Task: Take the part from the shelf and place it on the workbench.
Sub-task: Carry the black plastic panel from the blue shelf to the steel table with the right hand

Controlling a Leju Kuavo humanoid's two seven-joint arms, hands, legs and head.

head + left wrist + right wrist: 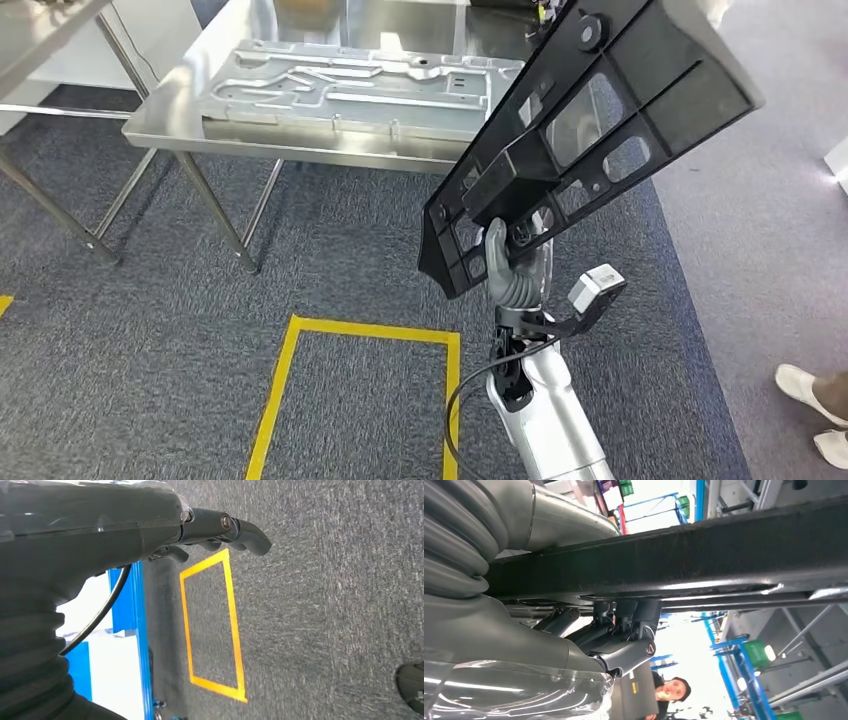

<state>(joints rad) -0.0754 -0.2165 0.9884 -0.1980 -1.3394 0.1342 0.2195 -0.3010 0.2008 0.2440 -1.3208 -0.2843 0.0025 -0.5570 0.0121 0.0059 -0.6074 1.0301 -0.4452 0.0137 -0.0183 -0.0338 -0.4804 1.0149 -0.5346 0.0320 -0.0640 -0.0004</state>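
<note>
My right hand grips the lower edge of a large black ribbed plastic part and holds it up, tilted, in front of me. Its upper end overlaps the near right corner of the steel workbench in the head view. In the right wrist view the part runs as a dark bar across the picture, with my right hand's fingers wrapped under it. My left hand hangs over the grey carpet, fingers loosely extended and holding nothing.
A pressed silver metal panel lies on the workbench top. Another steel table stands at the far left. A yellow taped rectangle marks the carpet before me. A person's shoes stand at the right edge.
</note>
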